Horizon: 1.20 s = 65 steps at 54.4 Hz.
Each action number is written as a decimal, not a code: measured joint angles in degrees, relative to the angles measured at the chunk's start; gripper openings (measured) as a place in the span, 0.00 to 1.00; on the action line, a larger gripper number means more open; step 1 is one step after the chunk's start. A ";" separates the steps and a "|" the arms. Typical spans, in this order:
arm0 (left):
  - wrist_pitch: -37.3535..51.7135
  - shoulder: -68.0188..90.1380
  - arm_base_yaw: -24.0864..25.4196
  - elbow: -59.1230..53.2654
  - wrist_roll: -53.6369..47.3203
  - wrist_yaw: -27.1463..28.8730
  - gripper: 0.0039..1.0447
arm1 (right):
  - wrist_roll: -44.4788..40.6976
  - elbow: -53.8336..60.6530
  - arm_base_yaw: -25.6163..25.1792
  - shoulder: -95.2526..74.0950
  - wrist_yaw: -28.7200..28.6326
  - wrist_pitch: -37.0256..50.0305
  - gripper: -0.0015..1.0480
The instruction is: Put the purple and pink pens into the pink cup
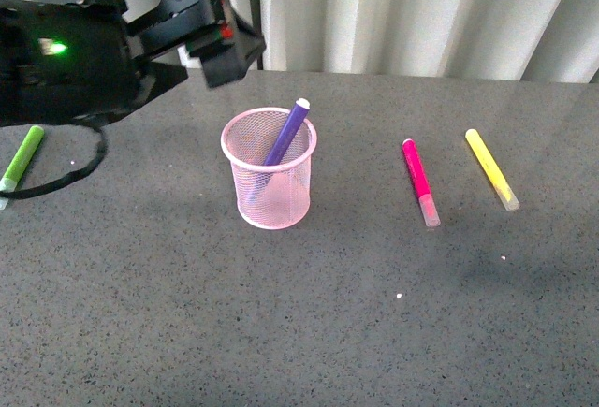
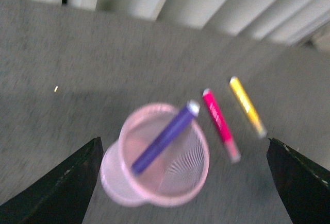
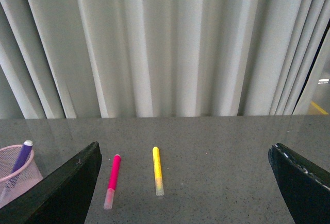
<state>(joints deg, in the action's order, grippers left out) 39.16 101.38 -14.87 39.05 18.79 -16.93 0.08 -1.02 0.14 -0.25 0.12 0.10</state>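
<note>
**A:** Where is the pink cup?

**B:** The pink cup (image 1: 271, 196) stands upright on the grey table (image 1: 281, 332), a little left of the middle. The purple pen (image 1: 287, 131) is inside it. It leans, and its uncapped end pokes above the rim on the far right side.

**A:** And the pink pen?

**B:** The pink pen (image 1: 418, 181) lies flat on the table, well to the cup's right, with its clear cap toward the robot. It touches nothing.

**A:** What else is around?

**B:** 1 yellow marker (image 1: 491, 168) lies near the pink pen on its right, roughly parallel and apart from it. 1 lime-green marker (image 1: 22, 156) lies at the far left edge, beside a loop of black cable (image 1: 84, 168). A pale curtain (image 1: 421, 14) hangs behind the table.

**A:** The grippers?

**B:** The left gripper (image 2: 183, 141) hovers above the cup, back and to the left. Its 2 fingers are spread wide, and its blurred wrist view shows the cup between them. The right gripper (image 3: 184, 145) is outside the front view, and its 2 fingers are also spread wide. Its wrist view shows the pink pen and yellow marker lying on the table beyond it.
</note>
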 joint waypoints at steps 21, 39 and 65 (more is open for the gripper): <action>13.35 -15.41 1.33 -19.65 -17.00 23.19 0.73 | 0.02 0.00 0.00 0.00 -0.09 0.00 0.93; 22.32 -30.69 6.91 -31.21 -18.14 24.90 0.16 | 0.02 0.00 -0.02 0.00 -0.04 0.00 0.93; 6.45 -53.37 14.56 -37.38 -18.36 17.29 0.03 | 0.02 0.00 -0.02 0.00 0.02 0.00 0.93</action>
<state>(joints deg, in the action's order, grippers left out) 45.60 48.01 -0.32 1.67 0.43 0.36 0.10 -1.02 0.12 -0.25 0.14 0.10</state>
